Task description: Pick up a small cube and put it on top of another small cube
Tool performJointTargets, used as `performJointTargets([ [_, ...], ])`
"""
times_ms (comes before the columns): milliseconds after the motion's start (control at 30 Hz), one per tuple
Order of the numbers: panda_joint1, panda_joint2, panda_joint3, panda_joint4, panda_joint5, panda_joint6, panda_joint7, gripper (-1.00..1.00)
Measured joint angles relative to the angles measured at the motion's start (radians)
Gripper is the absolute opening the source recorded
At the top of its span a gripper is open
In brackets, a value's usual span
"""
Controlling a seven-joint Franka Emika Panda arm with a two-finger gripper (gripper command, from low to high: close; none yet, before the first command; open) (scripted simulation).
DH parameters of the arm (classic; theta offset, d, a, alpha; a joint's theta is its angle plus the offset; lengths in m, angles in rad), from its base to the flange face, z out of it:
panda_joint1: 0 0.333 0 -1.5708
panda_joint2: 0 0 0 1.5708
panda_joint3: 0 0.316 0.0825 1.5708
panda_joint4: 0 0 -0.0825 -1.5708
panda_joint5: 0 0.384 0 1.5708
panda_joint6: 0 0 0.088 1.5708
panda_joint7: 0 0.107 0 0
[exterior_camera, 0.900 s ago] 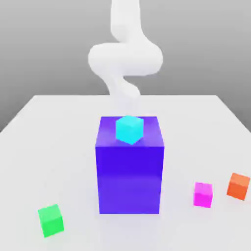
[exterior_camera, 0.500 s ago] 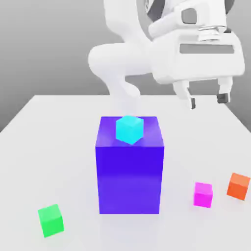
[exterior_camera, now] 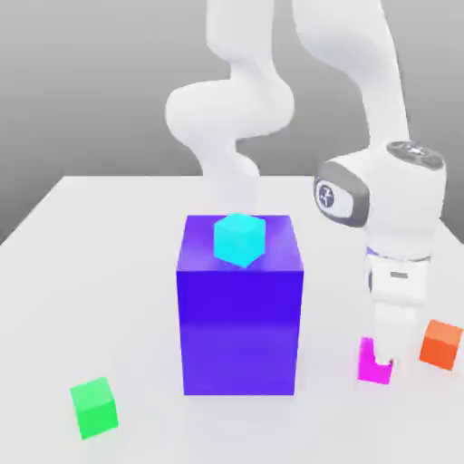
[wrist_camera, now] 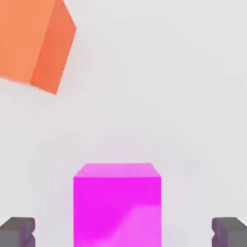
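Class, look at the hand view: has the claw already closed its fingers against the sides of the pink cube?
No: the fingers stand apart from the pink cube, a gap on each side.

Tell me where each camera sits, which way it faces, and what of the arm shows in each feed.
Exterior view: off the arm, above table height, looking slightly down across it at the purple block, cyan cube and green cube; white arm and gripper lowered at the magenta cube.
Hand view: on the hand, looking along the open gripper at the magenta cube; dark fingertips show.
Shared: magenta cube, orange cube.
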Motion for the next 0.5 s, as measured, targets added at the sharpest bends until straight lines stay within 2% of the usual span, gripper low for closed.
performJointTargets([
  [33, 0.010, 0.036, -0.011, 0.007, -0.005, 0.029, 0.004, 0.00],
  [67, 0.014, 0.054, -0.016, 0.010, -0.008, 0.044, 0.007, -1.00],
  [300, 0.014, 0.050, -0.016, 0.009, -0.010, 0.040, 0.008, -1.00],
  [500, -0.009, -0.145, 0.021, -0.028, 0.050, -0.117, -0.037, -1.00],
])
